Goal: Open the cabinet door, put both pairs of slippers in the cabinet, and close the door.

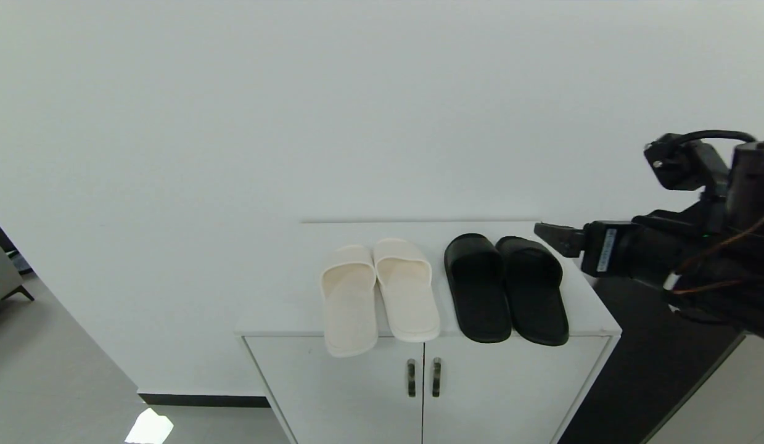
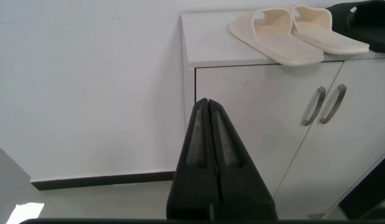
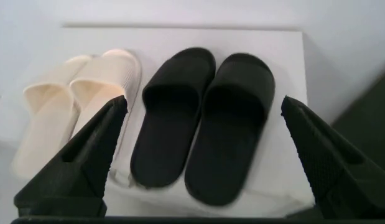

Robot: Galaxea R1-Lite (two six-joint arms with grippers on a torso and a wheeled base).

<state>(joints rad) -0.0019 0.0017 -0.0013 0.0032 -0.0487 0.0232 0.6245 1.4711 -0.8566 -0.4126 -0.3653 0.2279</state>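
2 pairs of slippers are lying side by side on the white cabinet's (image 1: 277, 311) flat top. The finely textured cream pair (image 1: 380, 296) is overhanging the front edge, and the smooth matte black pair (image 1: 506, 287) is sitting nearer the right edge. Both doors (image 1: 351, 394) are sitting closed, with 2 slim metal handles (image 1: 423, 377) flanking the seam. The right gripper (image 1: 542, 231) is hovering by the back right corner, its wedge-shaped fingers (image 3: 80, 162) spreading wide in the right wrist view. The left gripper (image 2: 208, 106) is pressing its ribbed pads (image 2: 195, 143) together, just above the level of the top off the left front corner.

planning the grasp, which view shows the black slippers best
The right wrist view: both black slippers lie whole, close and central. The head view shows them whole too, but smaller, on the cabinet top. The left wrist view catches just a dark edge of them.
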